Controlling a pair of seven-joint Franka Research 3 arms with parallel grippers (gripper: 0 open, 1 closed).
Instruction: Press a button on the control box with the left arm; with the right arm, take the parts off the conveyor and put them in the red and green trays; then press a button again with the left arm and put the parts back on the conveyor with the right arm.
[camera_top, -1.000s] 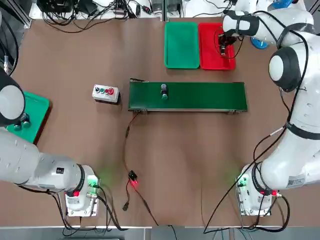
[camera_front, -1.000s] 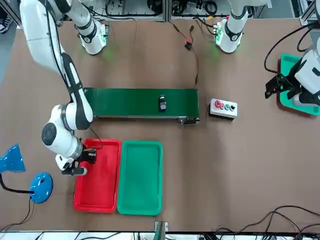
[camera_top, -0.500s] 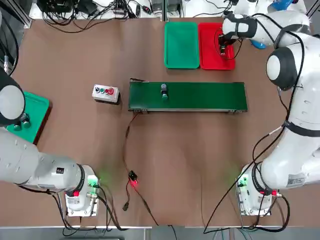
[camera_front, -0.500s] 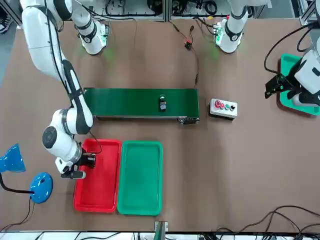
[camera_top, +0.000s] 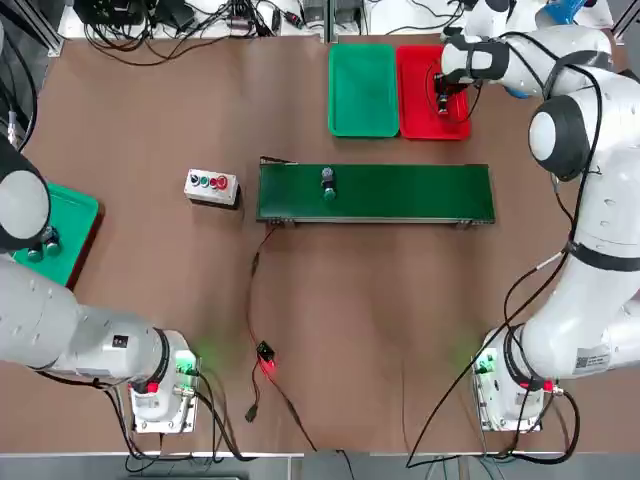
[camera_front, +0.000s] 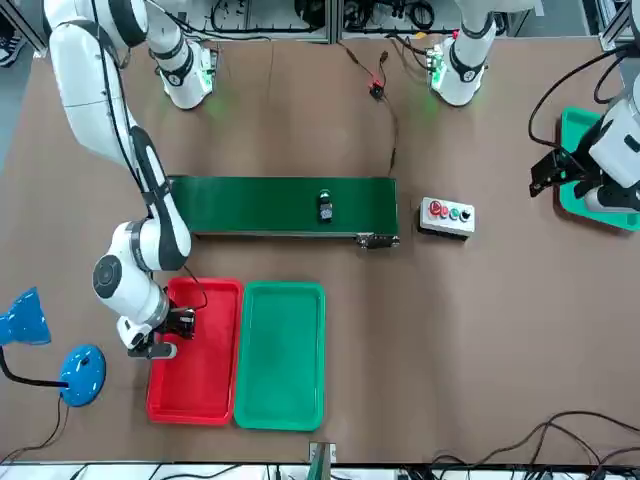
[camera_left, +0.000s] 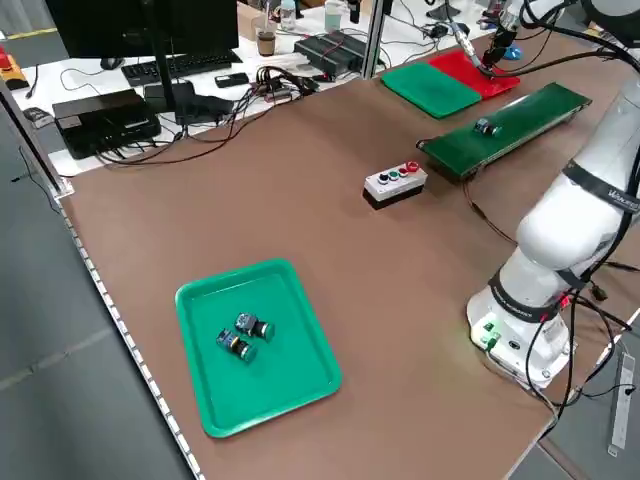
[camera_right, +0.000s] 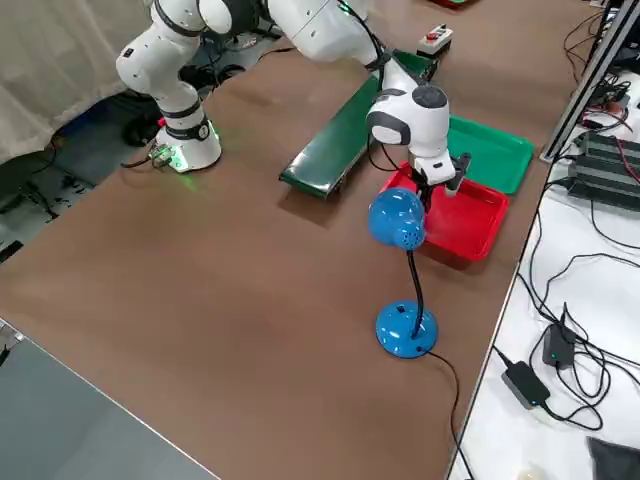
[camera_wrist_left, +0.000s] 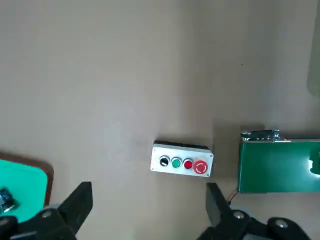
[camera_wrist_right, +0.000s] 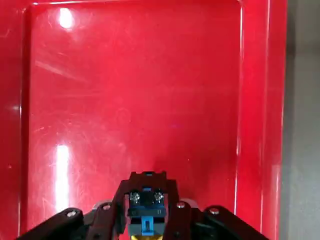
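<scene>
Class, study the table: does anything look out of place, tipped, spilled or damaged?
Nothing stands out. The red tray and green tray lie square side by side, the conveyor is straight with one part on it, and the right claw holds a part over the red tray.

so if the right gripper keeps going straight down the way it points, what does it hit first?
Probably the floor of the red tray. The right gripper, shut on a part, points down at bare red floor with nothing between. How high it hangs is unclear.
</scene>
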